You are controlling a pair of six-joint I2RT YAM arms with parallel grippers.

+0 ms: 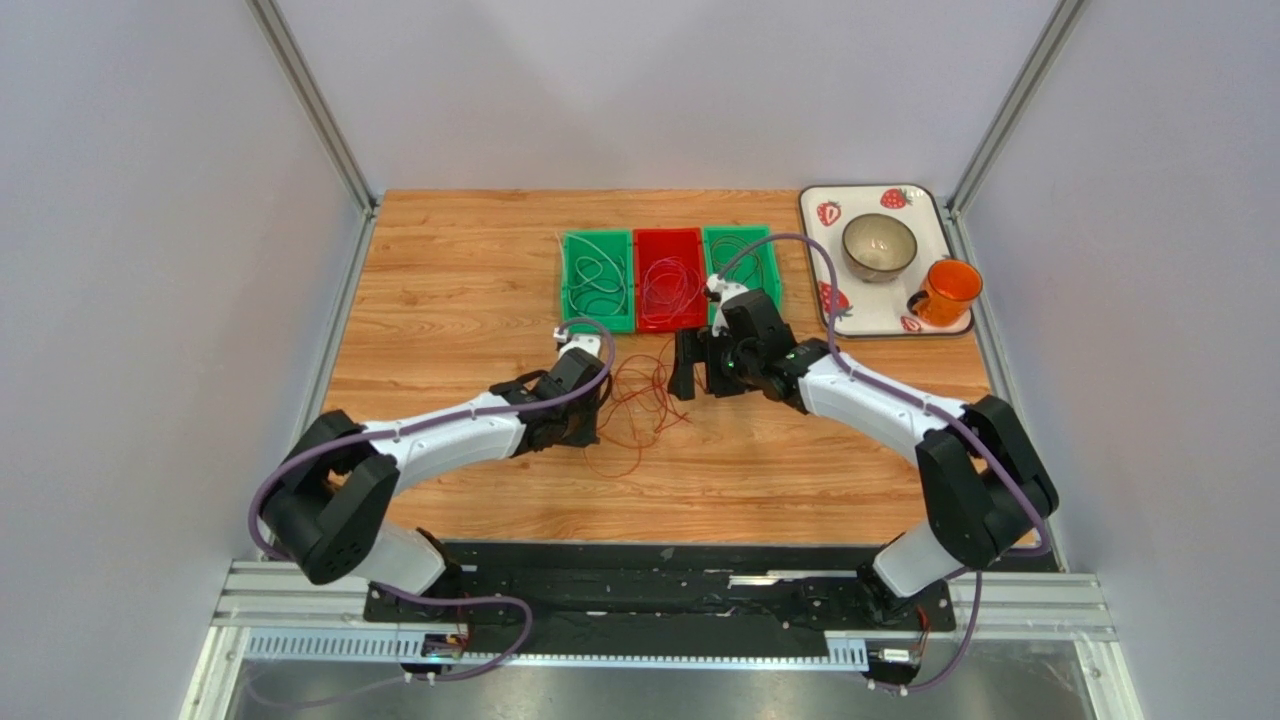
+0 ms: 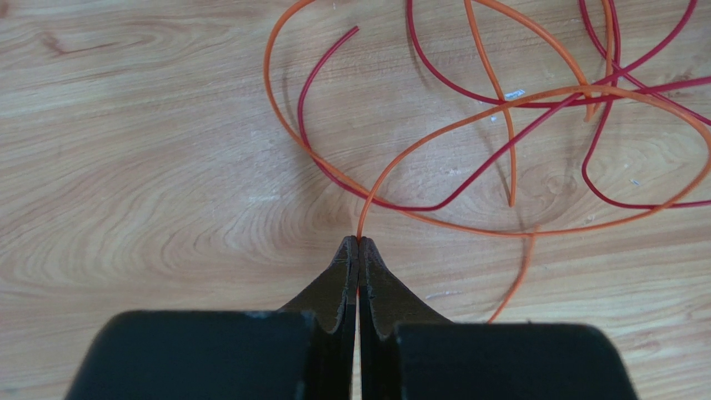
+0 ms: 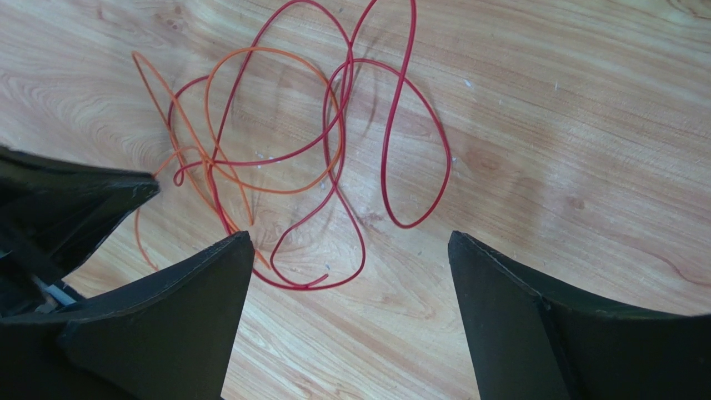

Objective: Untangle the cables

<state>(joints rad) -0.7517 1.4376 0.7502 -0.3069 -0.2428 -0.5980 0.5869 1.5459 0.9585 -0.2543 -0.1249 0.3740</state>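
A loose tangle of thin red and orange cables [image 1: 646, 402] lies on the wooden table between the two grippers. My left gripper [image 2: 359, 241] is shut on an orange cable [image 2: 273, 92] that runs out from its fingertips into the tangle, where it crosses a dark red cable [image 2: 434, 208]. My right gripper [image 3: 348, 242] stands open above the right side of the tangle. The free end of the red cable [image 3: 325, 283] lies on the wood between its fingers, untouched. An orange loop [image 3: 275, 190] sits further back. In the top view the left gripper [image 1: 589, 393] and the right gripper [image 1: 691, 365] flank the tangle.
Behind the tangle are a green tray [image 1: 571, 285], a red tray [image 1: 670, 240] and a second green tray [image 1: 769, 267], each holding coiled cables. At the back right a strawberry-patterned tray [image 1: 819, 203] carries a ceramic bowl [image 1: 879, 245] and an orange cup [image 1: 947, 290].
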